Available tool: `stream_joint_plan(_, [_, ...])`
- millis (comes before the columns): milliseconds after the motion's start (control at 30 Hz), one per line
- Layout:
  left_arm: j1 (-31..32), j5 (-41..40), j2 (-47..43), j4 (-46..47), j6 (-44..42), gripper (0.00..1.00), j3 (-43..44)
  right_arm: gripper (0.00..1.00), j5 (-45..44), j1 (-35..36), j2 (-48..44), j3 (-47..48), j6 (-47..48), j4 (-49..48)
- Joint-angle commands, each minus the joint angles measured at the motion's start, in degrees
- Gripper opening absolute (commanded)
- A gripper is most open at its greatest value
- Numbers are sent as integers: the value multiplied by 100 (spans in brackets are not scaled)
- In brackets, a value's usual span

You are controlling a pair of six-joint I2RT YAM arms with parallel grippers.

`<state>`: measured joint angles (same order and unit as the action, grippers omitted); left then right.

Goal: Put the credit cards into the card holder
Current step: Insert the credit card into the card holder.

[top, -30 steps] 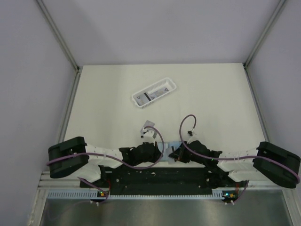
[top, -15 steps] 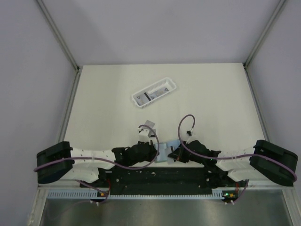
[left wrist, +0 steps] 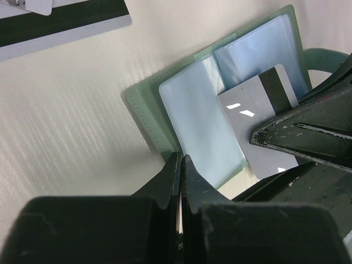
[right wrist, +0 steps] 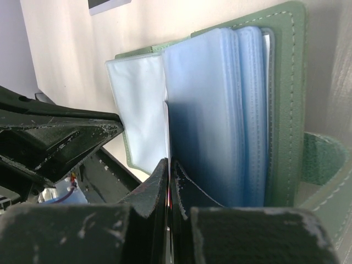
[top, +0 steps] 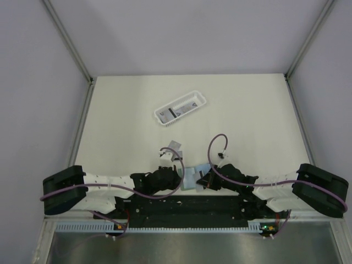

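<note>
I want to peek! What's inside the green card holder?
Pale blue sleeves fill the card holder, with one grey card, black-striped, against them. The right gripper covers part of that card; deeper pockets are hidden.

A white slotted plastic basket [top: 175, 102] lies at an angle on the cream table [top: 247, 110], left of its middle and well away from every edge. Pale lavender-grey walls [top: 187, 33] close the table in at the back and on both sides, and aluminium struts [top: 66, 38] run along the corners. A white slotted cable duct [top: 187, 226] lines the near edge, with a grey metal sheet [top: 187, 248] just below it.
</note>
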<state>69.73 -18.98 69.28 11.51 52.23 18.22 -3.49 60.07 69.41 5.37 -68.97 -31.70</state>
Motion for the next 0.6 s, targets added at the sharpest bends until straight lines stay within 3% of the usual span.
stream_joint_plan(0, [-21, -114, -11, 1, -2, 0, -117, 0, 23, -57, -41, 96, 217, 235])
stream_joint_plan(567, [-21, 158, 710, 431, 51, 0, -161, 0, 744, -294, 55, 87, 621, -81])
